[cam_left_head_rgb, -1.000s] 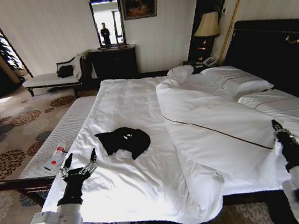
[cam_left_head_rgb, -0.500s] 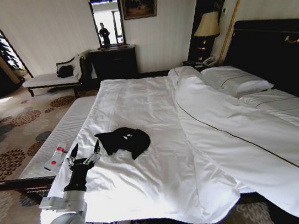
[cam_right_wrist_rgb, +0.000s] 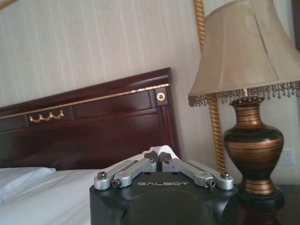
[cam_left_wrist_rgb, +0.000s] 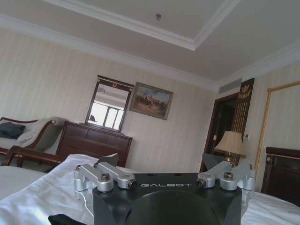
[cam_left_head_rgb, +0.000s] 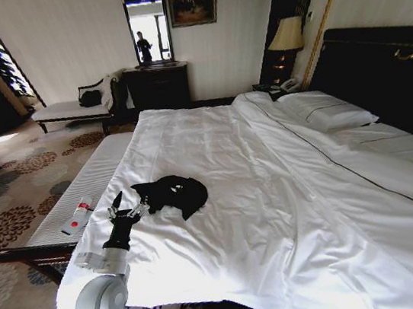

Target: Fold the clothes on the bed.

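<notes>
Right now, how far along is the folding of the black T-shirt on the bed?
Done: the white duvet lies spread flat; the right claw pinches white cloth by the dark wooden headboard. In hand: the open left claw sits beside the crumpled black soft T-shirt, not gripping. Left: all folding.

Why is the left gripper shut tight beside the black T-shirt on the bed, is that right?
Not quite. The left gripper is open, its fingers spread apart, as the head view shows. The rest holds: it sits beside the black T-shirt on the bed.
</notes>
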Controlling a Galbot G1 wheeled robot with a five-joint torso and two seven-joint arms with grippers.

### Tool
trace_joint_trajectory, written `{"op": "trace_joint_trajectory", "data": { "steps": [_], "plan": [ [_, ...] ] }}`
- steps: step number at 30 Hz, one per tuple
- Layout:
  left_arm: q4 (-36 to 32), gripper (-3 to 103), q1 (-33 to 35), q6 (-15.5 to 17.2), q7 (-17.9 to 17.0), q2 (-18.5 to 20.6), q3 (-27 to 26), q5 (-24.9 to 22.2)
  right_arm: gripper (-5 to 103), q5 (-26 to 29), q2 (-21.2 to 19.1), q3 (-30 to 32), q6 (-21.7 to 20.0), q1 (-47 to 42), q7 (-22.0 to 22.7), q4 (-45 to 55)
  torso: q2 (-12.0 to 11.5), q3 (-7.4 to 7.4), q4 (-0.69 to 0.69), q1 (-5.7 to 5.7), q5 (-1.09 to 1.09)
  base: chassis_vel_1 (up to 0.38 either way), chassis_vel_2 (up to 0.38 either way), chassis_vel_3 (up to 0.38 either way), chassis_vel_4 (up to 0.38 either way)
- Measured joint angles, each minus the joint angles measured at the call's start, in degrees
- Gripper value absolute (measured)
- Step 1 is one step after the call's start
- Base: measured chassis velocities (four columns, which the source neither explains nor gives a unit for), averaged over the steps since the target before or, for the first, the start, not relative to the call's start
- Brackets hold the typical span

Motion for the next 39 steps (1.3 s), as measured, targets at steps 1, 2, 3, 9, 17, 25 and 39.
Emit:
{"op": "trace_joint_trajectory", "data": {
  "steps": [1, 2, 3, 9, 17, 25, 39],
  "plan": [
    [0.2, 100, -0.2, 0.0, 0.0, 0.0, 0.1, -0.1, 0, -0.3, 0.3, -0.1, -0.3, 0.0, 0.5, 0.0, 0.0, 0.00, 0.00, 0.00, 0.00, 0.000, 0.000, 0.000, 0.000],
    [0.5, 100, -0.4, 0.0, 0.0, 0.1, 0.1, -0.3, 0, -1.0, 0.7, -0.7, -0.8, 0.0, 1.8, 0.0, 0.0, 0.00, 0.00, 0.00, 0.01, 0.000, 0.000, 0.000, 0.000],
    [1.0, 100, -0.5, 0.0, 0.0, 0.2, 0.1, -0.5, 0, -1.6, 0.8, -1.5, -1.3, 0.0, 2.9, 0.0, 0.0, -0.01, 0.00, 0.00, 0.00, 0.000, 0.000, 0.000, 0.000],
    [2.0, 100, -0.7, -0.1, 0.0, 0.2, -0.7, -0.9, 0, -4.2, 0.8, -4.3, -3.5, 0.1, 6.9, 0.0, 0.0, 0.00, 0.01, 0.00, 0.00, 0.000, 0.000, 0.000, 0.000],
    [2.1, 100, -0.5, 0.1, 0.0, -0.7, -1.2, -0.4, 0, -5.6, -1.0, -11.0, -6.5, 1.7, 10.3, -5.6, 0.0, -0.01, -0.06, -0.02, -0.03, 0.000, 0.000, 0.000, 0.000],
    [1.5, 100, 0.9, 0.4, 0.0, -1.7, -2.2, 1.4, 0, -3.9, -3.4, -23.3, -10.4, 5.7, 11.6, -14.5, 0.0, -0.01, -0.01, -0.02, -0.01, 0.000, 0.000, 0.000, 0.000],
    [-1.4, 100, 4.0, 1.1, 0.0, -2.8, -5.7, 3.2, 0, -12.0, -10.0, -27.8, -6.7, 12.8, 9.6, -39.4, 0.0, -0.01, 0.04, -0.02, 0.00, 0.000, 0.000, 0.000, 0.000]
  ]
}}
